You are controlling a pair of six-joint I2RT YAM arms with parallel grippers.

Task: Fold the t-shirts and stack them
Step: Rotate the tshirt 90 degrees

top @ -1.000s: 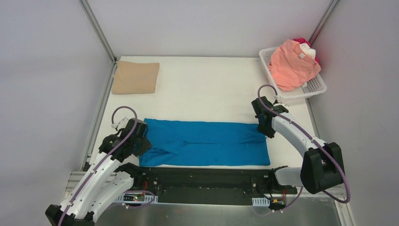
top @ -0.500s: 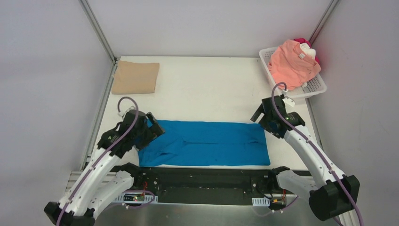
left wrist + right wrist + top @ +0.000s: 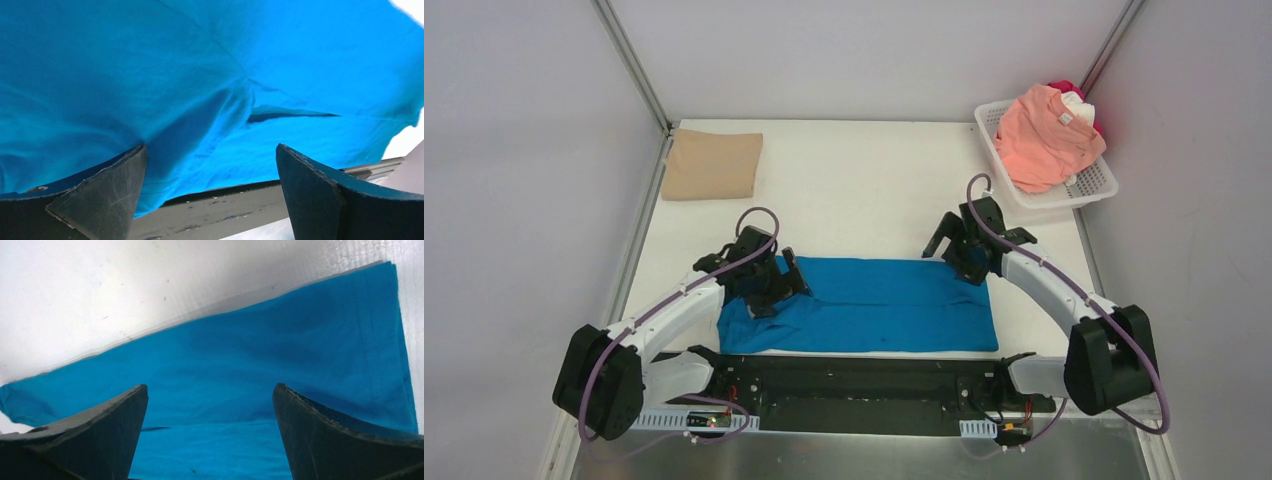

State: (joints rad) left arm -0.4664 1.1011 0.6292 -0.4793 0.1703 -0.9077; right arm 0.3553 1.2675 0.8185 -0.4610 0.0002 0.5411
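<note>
Nearest the camera, the black base rail (image 3: 854, 385) runs along the near edge of the counter (image 3: 864, 190), with the two arms rising from its ends. The left arm (image 3: 664, 320) reaches inward and the right arm (image 3: 1054, 290) bends in from the other side.

Just beyond the rail lies the bright blue t-shirt (image 3: 884, 305), folded into a long strip parallel to the near edge and flat on the counter. Its left end is a little rumpled, with a raised fold and a dark slit where one layer overlaps another.

The left fingers (image 3: 100, 200) are above that rumpled left end. They are spread wide apart with blue cloth and part of the black rail showing in the gap below them, and they have hold of nothing. The right fingers (image 3: 325, 440) are over the strip's far right corner, equally wide apart and also gripping nothing. Between them the wrist view shows the shirt's far edge and its right end against the white counter.

Past the blue shirt is a bare stretch of counter. In the far left corner a tan t-shirt (image 3: 712, 163) lies folded into a neat rectangle. In the far right corner stands a white lattice basket (image 3: 1089, 186), heaped with a salmon-pink t-shirt (image 3: 1044, 135) on top. A white t-shirt (image 3: 1076, 105) and a red t-shirt (image 3: 1062, 87) peek out behind it.
</note>
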